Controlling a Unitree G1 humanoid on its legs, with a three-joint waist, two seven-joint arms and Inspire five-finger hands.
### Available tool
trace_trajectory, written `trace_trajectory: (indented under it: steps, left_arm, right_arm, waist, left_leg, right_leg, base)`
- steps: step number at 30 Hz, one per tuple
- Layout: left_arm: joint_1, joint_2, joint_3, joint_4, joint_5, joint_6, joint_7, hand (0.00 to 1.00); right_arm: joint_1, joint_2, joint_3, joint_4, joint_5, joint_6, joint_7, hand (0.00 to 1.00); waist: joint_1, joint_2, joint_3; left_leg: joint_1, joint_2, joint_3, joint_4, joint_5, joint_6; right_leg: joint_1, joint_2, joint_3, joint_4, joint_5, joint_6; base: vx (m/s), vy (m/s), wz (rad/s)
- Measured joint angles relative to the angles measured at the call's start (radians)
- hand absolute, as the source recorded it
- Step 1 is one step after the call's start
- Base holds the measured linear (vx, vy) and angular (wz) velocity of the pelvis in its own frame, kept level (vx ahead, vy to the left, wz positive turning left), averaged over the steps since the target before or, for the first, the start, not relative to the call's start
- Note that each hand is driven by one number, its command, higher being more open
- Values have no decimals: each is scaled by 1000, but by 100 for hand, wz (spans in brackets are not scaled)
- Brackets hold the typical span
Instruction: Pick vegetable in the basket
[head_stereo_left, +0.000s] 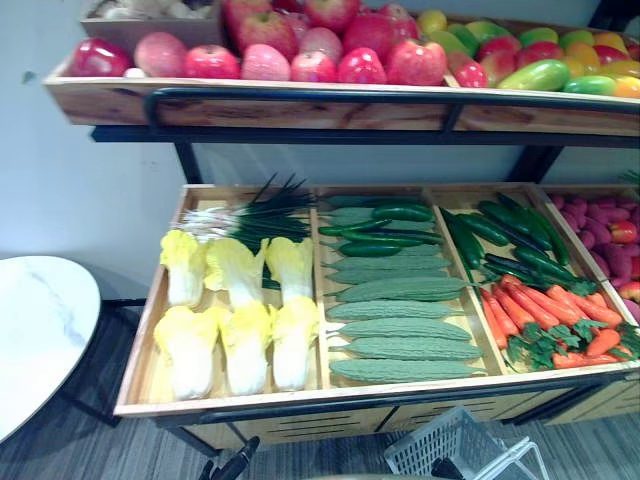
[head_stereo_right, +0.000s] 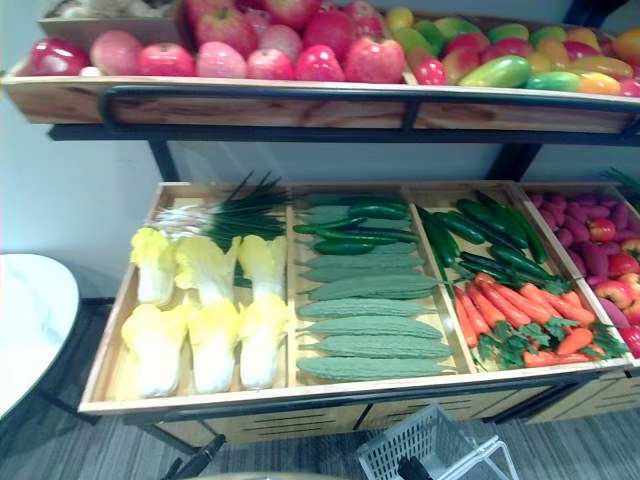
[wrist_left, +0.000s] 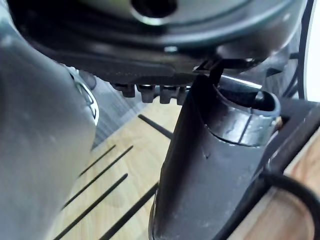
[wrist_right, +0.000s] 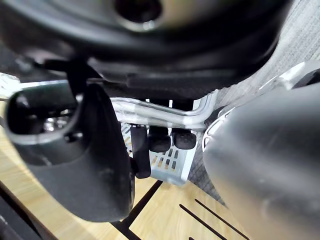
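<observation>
**A:** Your right hand (wrist_right: 80, 165) is clenched round the metal handle (wrist_right: 165, 119) of the basket (head_stereo_left: 450, 448), so that one's busy carrying. The basket sits at the bottom edge of the frame, right of centre, and I see nothing in it.

**B:** And your left hand (wrist_left: 210, 170)?

**A:** It's at the lower left edge, below the stall's front. I can't tell from here whether it's released or clenched. No vegetable shows in it.

**B:** What's on offer, biggest first?

**A:** The wooden crate (head_stereo_left: 300, 400) takes up mid-frame. In the left compartment are cabbages (head_stereo_left: 245, 340). They're bulky and leafy, and probably soft at the yellow tips, so take one round the firm white base. In the middle compartment are bitter gourds (head_stereo_left: 405, 345). I'd judge them stiff and ridged, so they should give good purchase if you grip across the middle. In the right compartment are carrots (head_stereo_left: 540, 305). They're slim and smooth and lie against each other with leafy tops, so lifting one out looks fiddly.

**B:** Where's all that from your hands?

**A:** It's all well apart from both of them. The vegetables lie higher in the frame, beyond the crate's front rim. The nearest gourd lies just behind that rim, up and left of the basket. I reckon it's a job for your left hand, since the right has the basket.
</observation>
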Motion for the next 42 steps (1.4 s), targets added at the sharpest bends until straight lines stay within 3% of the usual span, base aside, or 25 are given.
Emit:
trace_trajectory:
  steps: [3, 6, 12, 15, 22, 28, 32, 35, 41, 42]
  left_arm:
    - [1, 20, -36, 1, 0, 3, 14, 100]
    - [-2, 20, -55, 3, -3, 2, 27, 100]
    - [-15, 18, -57, 21, -47, -1, 51, 100]
    - [-24, 12, -57, 32, -161, -32, 71, 100]
    - [-29, -42, 18, 71, -717, -309, 56, 100]
    - [-1, -53, 167, 79, -984, -508, 47, 100]
    - [20, -60, 242, 84, -1121, -630, -47, 100]
    - [-8, -55, 280, 45, -1158, -699, -148, 100]
    - [-70, 14, 318, -304, -984, -758, -132, 100]
    - [-79, 47, 318, -399, -887, -765, -96, 100]
  right_arm:
    - [19, 11, -6, -2, 2, 1, 1, 0]
    - [32, 13, -17, -2, -3, -3, 1, 0]
    - [31, 18, -27, -2, -24, -14, 1, 0]
    - [27, 18, -25, -1, -39, -14, 1, 0]
    - [18, 5, 1, 21, -40, -15, 1, 0]
    - [18, -9, 3, 38, -36, -16, 2, 0]
    - [18, -10, 3, 43, -38, -16, 3, 0]
    - [19, -18, 3, 59, -41, -15, 8, 0]
    - [20, -29, 21, 56, -74, -10, 16, 0]
    - [20, -35, 40, 52, -81, -9, 16, 0]
  waist:
    - [-2, -11, -5]
    - [-7, -6, -8]
    - [-16, -5, -3]
    - [-15, -5, -3]
    - [-5, 7, 6]
    - [7, 7, 6]
    - [11, 8, 6]
    - [14, 11, 6]
    - [32, 24, 3]
    - [32, 26, 2]
  left_leg:
    - [35, -43, -4, -107, 46, 1]
    - [71, -66, -2, -204, 92, 6]
    - [86, -80, 1, -204, 92, 7]
    - [90, -79, 1, -205, 92, 7]
    - [105, -67, -9, -206, 93, 5]
    - [96, -70, -33, -207, 93, 5]
    - [85, -71, -44, -207, 93, 5]
    - [85, -69, -58, -206, 92, 3]
    - [90, -52, -55, -206, 86, -7]
    - [91, -49, -49, -206, 84, -11]
  right_leg:
    - [-8, -2, 61, -10, 7, 10]
    - [-11, -12, 64, -19, 17, 19]
    - [16, -9, 73, -44, 26, 32]
    - [24, -6, 76, -54, 26, 32]
    - [52, 5, 59, -72, 25, 32]
    - [53, 0, 36, -76, 23, 31]
    - [54, -1, 21, -86, 24, 32]
    - [74, 0, 3, -101, 25, 33]
    - [85, 9, -3, -111, 21, 27]
    - [85, 14, 5, -113, 21, 26]
  base:
    - [-45, 96, 9]
    - [29, 77, 1]
    - [71, 19, -1]
    - [17, -14, 0]
    - [-28, -36, 5]
    - [-41, -15, 11]
    - [-2, -11, 9]
    - [12, -21, 19]
    - [5, -25, 0]
    - [13, -23, -17]
